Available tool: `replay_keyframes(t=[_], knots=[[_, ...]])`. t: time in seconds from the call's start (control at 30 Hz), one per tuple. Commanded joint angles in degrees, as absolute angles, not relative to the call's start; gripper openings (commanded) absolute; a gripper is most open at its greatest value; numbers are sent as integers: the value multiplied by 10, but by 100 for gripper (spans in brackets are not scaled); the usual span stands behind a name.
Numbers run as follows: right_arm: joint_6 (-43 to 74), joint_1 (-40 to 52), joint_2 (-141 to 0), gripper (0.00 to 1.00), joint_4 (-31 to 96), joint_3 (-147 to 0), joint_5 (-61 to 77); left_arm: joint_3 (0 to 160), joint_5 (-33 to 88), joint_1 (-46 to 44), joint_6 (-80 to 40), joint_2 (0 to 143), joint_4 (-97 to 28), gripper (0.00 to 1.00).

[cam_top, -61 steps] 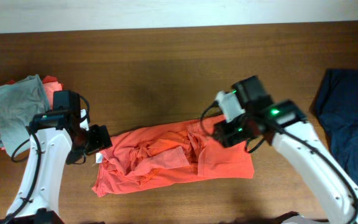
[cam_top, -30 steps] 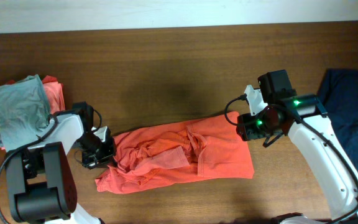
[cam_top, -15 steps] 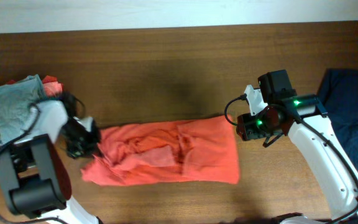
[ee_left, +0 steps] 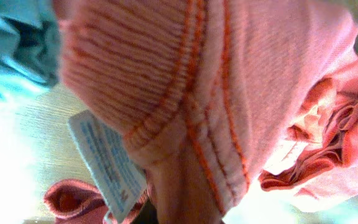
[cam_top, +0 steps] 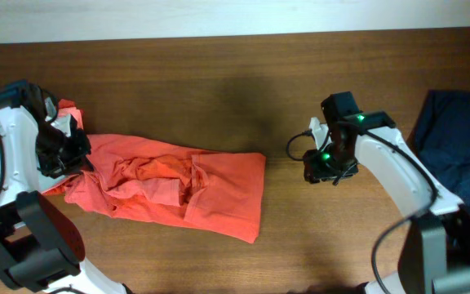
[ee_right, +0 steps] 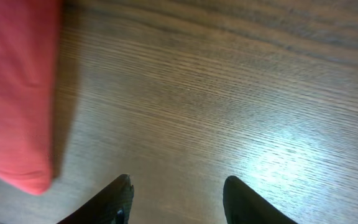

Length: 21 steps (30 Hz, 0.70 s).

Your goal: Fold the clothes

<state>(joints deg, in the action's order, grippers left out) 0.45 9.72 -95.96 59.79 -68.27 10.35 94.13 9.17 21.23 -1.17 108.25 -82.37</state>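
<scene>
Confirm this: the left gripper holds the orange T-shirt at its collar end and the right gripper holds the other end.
Not quite. The right gripper holds nothing: in the right wrist view its jaws stand open over the table, beside the T-shirt. The rest stands.

T-shirt (cam_top: 178, 184): orange-red cloth, matt, soft, crumpled.
Collar (ee_left: 166, 93): ribbed knit, coarse, stitched seams.
Care label (ee_left: 104, 165): thin white printed tag, smooth.
Table (cam_top: 219, 82): brown wood grain, smooth, faint sheen.
Navy garment (cam_top: 455, 147): dark matt cloth.
</scene>
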Motion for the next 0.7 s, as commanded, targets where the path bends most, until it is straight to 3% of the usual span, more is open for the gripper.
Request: replay_keyframes(t=[0.0,0.67], knots=[[7,93,-990,52,592,-680,98,997,92,188,-2,1080,-867,0],[7,94,-1008,52,585,-680,98,1028,32,-163,-69,1082,-883,1]])
